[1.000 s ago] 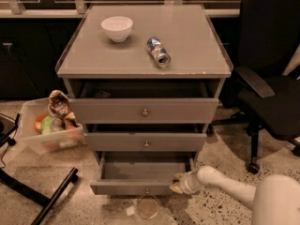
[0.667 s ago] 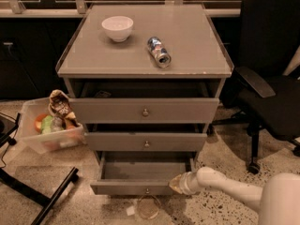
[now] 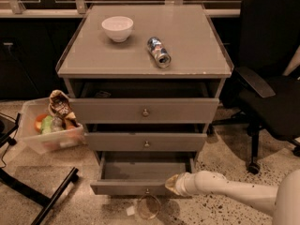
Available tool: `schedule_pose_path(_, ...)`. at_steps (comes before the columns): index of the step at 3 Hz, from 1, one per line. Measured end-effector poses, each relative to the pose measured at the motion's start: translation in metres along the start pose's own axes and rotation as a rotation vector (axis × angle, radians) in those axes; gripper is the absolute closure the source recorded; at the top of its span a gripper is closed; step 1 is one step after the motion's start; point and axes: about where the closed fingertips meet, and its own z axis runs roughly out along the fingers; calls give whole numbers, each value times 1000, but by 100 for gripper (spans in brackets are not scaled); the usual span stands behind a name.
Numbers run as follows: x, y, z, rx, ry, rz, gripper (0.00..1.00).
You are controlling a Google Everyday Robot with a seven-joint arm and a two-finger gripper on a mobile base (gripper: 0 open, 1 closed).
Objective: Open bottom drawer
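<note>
The bottom drawer (image 3: 126,187) of the grey cabinet is pulled well out, showing its plain grey inside. Its small round knob (image 3: 147,191) sits at the centre of the slim front. My gripper (image 3: 171,184) is at the right end of the drawer's front edge, on the end of my white arm (image 3: 225,187) coming in from the lower right. The mid drawer (image 3: 146,141) and the top drawer (image 3: 144,110) above it stand slightly out.
A white bowl (image 3: 117,28) and a lying can (image 3: 159,52) are on the cabinet top. A clear bin of snacks (image 3: 50,125) stands on the floor at left. A black office chair (image 3: 269,78) is at right. A clear cup (image 3: 146,207) lies below the drawer.
My gripper has shifted slightly left along the bottom drawer's front edge. The drawer looks about as far out as before.
</note>
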Motion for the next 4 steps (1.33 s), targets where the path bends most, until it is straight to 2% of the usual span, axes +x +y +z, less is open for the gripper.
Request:
schedule_pose_path(1,-9,-14,4,46,-18,-20,63)
schedule_pose_path(2,-14,-36,21,61,-38,-38,86)
schedule_pose_path(3,-11,-65,45,66,-51,-53,100)
schedule_pose_path(4,-4,-87,67,63,-68,-54,100)
